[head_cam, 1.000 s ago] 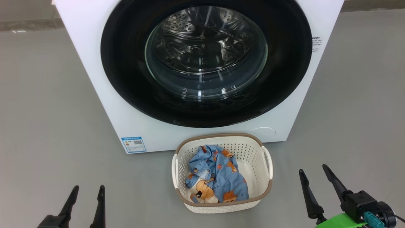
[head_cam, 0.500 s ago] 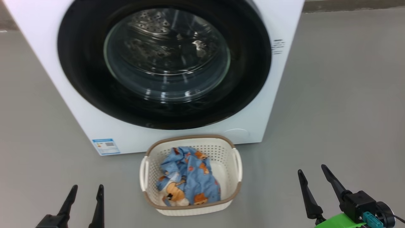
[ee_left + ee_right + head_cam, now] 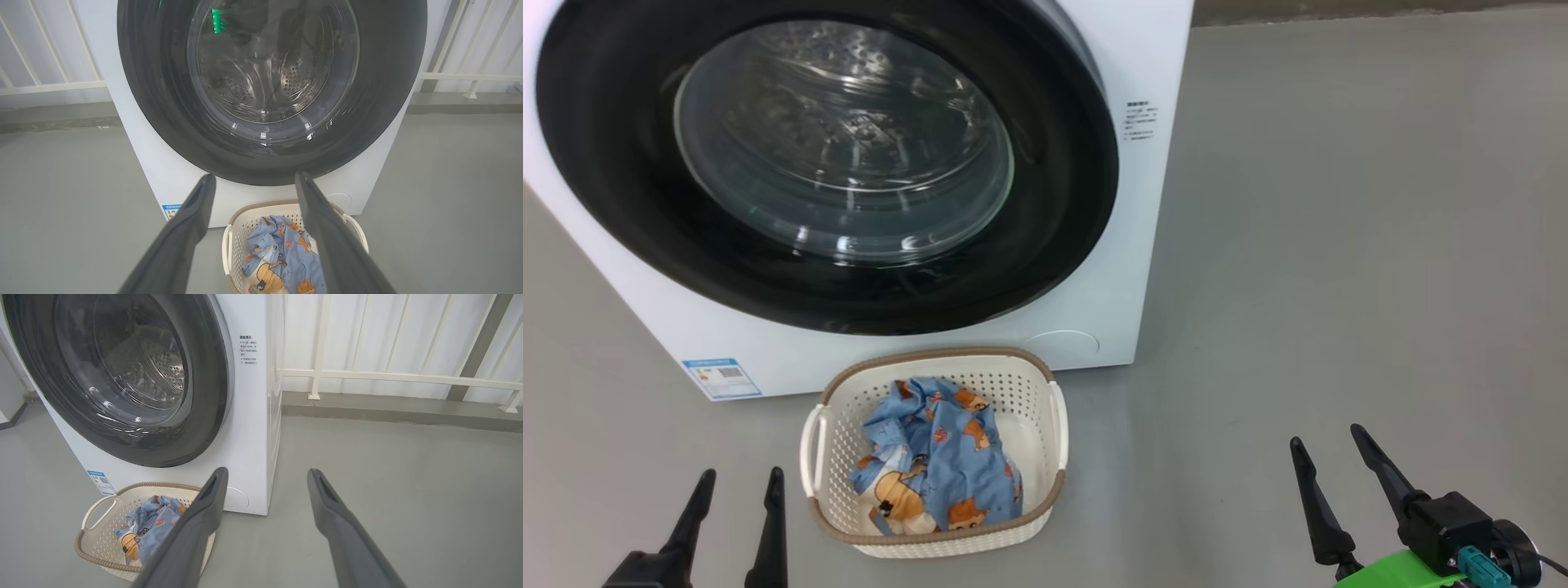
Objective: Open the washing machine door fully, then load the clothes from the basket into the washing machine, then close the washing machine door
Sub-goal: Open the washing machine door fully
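The white washing machine (image 3: 1143,49) stands on the floor with its glossy black round door (image 3: 1062,245) closed against the front; the steel drum shows through the glass. Before it sits the cream basket (image 3: 1058,425) with the blue bear-print clothes (image 3: 947,465) bundled inside. My left gripper (image 3: 737,482) is open at the lower left, just left of the basket, holding nothing. Open and empty too, my right gripper (image 3: 1327,437) hangs at the lower right, well right of the basket. The door (image 3: 384,106) and the basket (image 3: 229,241) lie ahead in the left wrist view; the door (image 3: 212,396) and clothes (image 3: 151,526) lie left in the right wrist view.
Bare grey floor (image 3: 1339,245) spreads to the right of the machine. A white railing (image 3: 388,375) and a low kerb run behind it. A blue label sticker (image 3: 721,376) sits at the machine's lower left corner.
The whole head picture has slid left, so the camera has turned right; machine and basket keep their places relative to each other. Both grippers stay open at the bottom corners.
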Controlling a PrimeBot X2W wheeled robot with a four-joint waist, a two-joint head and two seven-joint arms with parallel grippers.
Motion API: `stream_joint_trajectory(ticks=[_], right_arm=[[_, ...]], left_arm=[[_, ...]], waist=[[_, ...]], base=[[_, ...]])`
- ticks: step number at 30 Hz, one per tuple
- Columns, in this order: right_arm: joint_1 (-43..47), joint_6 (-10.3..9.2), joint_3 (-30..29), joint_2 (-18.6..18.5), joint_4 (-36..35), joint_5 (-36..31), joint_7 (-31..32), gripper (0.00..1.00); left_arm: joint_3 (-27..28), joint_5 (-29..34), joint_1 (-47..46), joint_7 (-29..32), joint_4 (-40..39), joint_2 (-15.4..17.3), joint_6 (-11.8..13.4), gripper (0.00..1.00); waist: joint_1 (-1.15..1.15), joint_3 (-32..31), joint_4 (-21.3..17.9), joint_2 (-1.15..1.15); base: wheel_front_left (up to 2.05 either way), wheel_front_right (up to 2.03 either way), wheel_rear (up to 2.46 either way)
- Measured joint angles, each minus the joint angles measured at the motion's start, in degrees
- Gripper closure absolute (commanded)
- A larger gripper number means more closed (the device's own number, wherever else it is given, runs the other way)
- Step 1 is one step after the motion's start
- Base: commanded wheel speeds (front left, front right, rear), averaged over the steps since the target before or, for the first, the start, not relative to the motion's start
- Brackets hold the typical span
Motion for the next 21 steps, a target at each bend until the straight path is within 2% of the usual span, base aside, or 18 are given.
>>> stream_joint_trajectory(ticks=[15,16,17,21], right_arm=[[0.0,0.00,0.0,0.2,-0.5,0.1,0.0,0.00],[0.0,0.00,0.1,0.2,-0.6,0.2,0.0,0.34],[0.0,0.00,0.4,0.2,-0.6,0.4,0.0,1.00],[0.0,0.00,0.7,0.2,-0.7,1.1,0.0,1.00]], left_arm=[[-0.1,-0.1,0.0,0.0,0.2,0.0,0.0,0.00],[-0.1,-0.1,0.0,0.0,0.2,0.0,0.0,0.00],[-0.1,-0.1,0.0,0.0,0.2,0.0,0.0,0.00],[0.0,-0.1,0.0,0.0,0.2,0.0,0.0,0.00]], waist=[[0.00,-0.2,-0.1,0.00],[0.00,-0.2,-0.1,0.00],[0.00,-0.2,-0.1,0.00],[0.00,0.0,0.0,0.00]], base=[[0.05,0.05,-0.11],[0.00,0.00,0.00],[0.00,0.00,0.00],[0.00,0.00,0.00]])
